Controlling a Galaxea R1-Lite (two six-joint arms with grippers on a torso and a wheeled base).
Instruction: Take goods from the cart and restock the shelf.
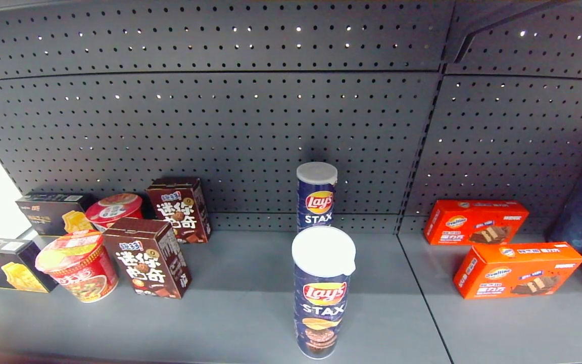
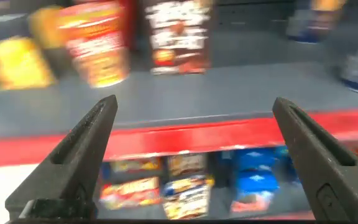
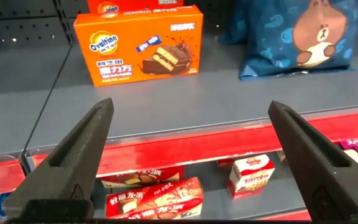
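Jaws of the left tool (image 2: 194, 106) stood spread wide, released, with nothing between them, level with the red front edge of the gray shelf (image 2: 229, 93). Beyond it on the shelf stood a red noodle cup (image 2: 98, 43), with a brown box (image 2: 178, 37) on one side and a blurred black-and-yellow box (image 2: 17, 62) on the other. The right tool (image 3: 190, 107) was likewise released and empty at the same red edge, facing an orange box (image 3: 138, 45) and a blue bag (image 3: 297, 37) printed with a bear. Packets (image 3: 160, 193) lay one level below. Seen from the head, two chip cans stood upright mid-shelf, the near can (image 1: 323, 293) straight in front of the far can (image 1: 316, 194), apart from it. A second orange box (image 1: 475, 221) lay behind the first, close to the pegboard (image 1: 220, 126).
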